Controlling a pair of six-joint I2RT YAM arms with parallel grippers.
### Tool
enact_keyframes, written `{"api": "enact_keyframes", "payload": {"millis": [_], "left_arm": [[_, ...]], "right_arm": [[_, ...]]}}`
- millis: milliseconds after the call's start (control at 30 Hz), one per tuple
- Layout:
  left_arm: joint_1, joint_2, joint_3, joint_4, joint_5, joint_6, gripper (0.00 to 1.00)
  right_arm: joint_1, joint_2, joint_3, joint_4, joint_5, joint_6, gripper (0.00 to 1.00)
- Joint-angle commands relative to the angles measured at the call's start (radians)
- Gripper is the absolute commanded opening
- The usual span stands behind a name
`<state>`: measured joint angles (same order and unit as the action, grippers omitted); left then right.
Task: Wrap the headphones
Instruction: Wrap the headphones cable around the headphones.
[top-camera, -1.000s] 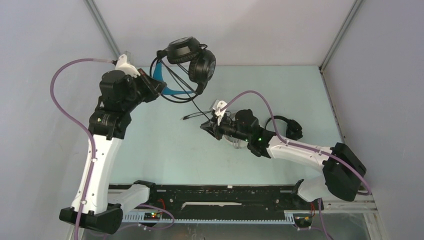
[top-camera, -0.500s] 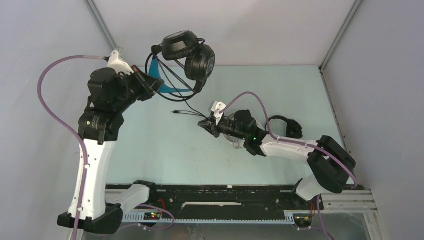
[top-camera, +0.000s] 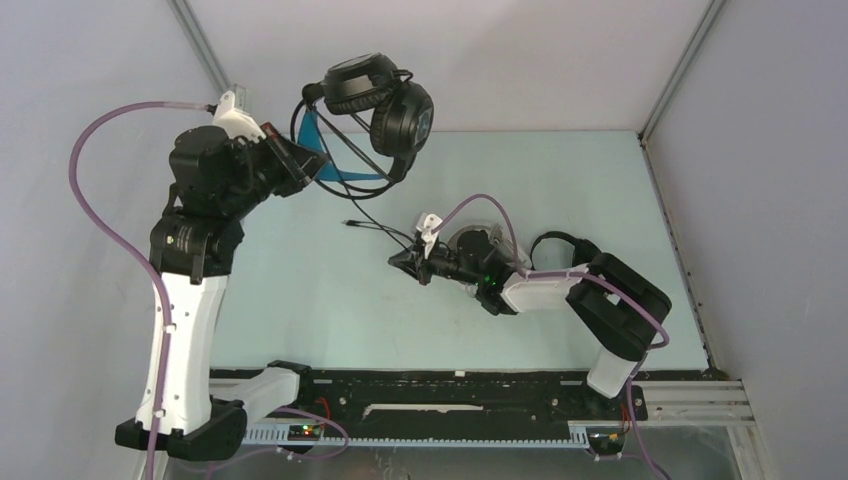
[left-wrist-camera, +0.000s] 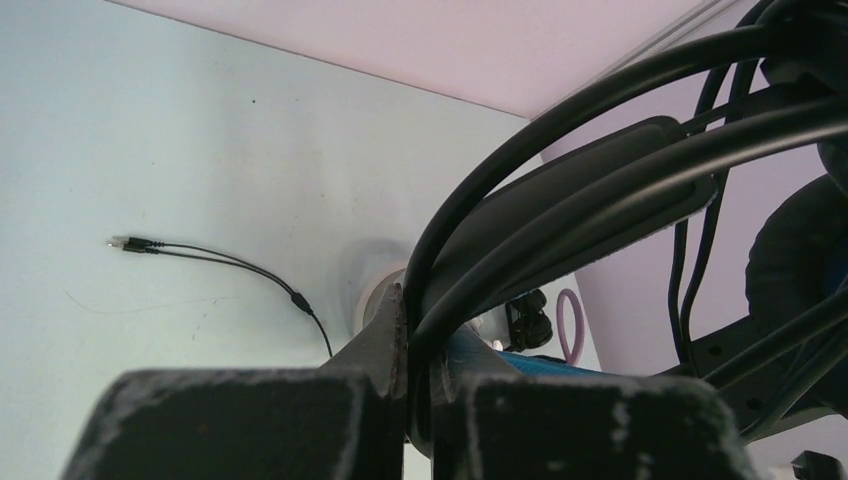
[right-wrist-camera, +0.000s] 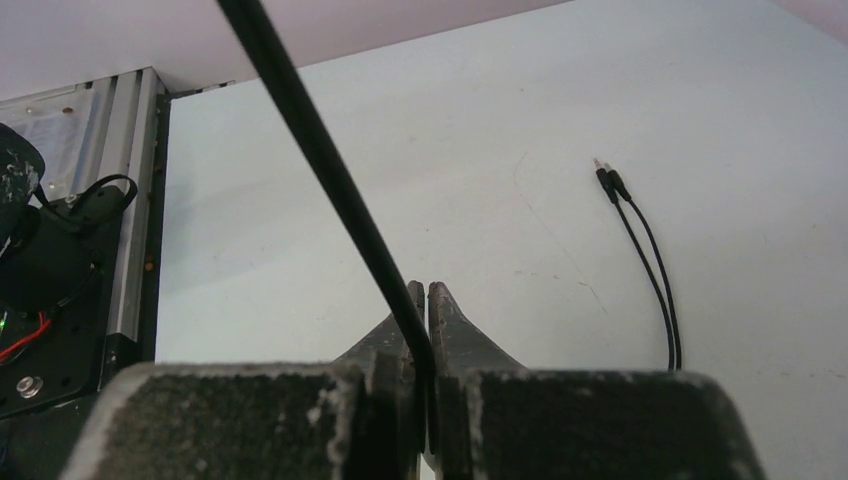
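My left gripper (top-camera: 303, 166) is raised at the back left, shut on the blue headband (top-camera: 318, 135) of the black headphones (top-camera: 385, 100), whose ear cups hang above the table. In the left wrist view the jaws (left-wrist-camera: 420, 312) clamp the headband (left-wrist-camera: 570, 190). My right gripper (top-camera: 398, 262) is low at mid table, shut on the thin black cable (right-wrist-camera: 325, 165) near its tips (right-wrist-camera: 427, 296). The cable's plug end (top-camera: 349, 223) lies on the table, also in the right wrist view (right-wrist-camera: 606, 178). The white-grey headphones (top-camera: 462, 238) lie partly hidden under my right arm. The smaller all-black headphones (top-camera: 560, 245) lie to its right.
The light table (top-camera: 300, 300) is walled at the back and sides. A black rail (top-camera: 450, 395) with the arm bases runs along the near edge. Purple hoses loop over both arms.
My right gripper has moved lower with the cable, its arm folding in. My left gripper has drawn the headphones slightly up. The plug end slid left.
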<state>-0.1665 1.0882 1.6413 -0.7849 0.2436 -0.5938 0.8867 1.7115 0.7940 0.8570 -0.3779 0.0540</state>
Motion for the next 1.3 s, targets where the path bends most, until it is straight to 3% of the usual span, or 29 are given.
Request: {"api": "enact_keyframes", "payload": {"millis": [0, 133, 333, 567, 800, 1067, 1267], "left_arm": [[0.005, -0.017, 0.084, 0.064, 0.029, -0.008, 0.0], [0.005, -0.002, 0.125, -0.014, -0.013, 0.077, 0.0], [0.005, 0.026, 0.239, -0.111, -0.218, 0.165, 0.0], [0.005, 0.056, 0.244, -0.126, -0.14, 0.243, 0.0], [0.007, 0.07, 0.237, -0.18, -0.099, 0.328, 0.0], [0.007, 0.053, 0.127, -0.1, 0.193, 0.456, 0.0], [0.002, 0.009, -0.046, 0.033, 0.412, 0.529, 0.0]], "right_arm": [[-0.019, 0.066, 0.001, 0.137, 0.002, 0.047, 0.0], [-0.104, 0.073, 0.001, 0.173, 0.012, 0.138, 0.0], [-0.231, 0.047, 0.001, 0.131, -0.017, 0.27, 0.0], [-0.274, 0.06, 0.009, 0.161, -0.01, 0.285, 0.0], [-0.333, 0.067, 0.065, 0.075, -0.008, 0.325, 0.0], [-0.367, 0.028, 0.202, -0.174, -0.13, 0.327, 0.0], [-0.395, -0.031, 0.306, -0.398, -0.251, 0.301, 0.0]]}}
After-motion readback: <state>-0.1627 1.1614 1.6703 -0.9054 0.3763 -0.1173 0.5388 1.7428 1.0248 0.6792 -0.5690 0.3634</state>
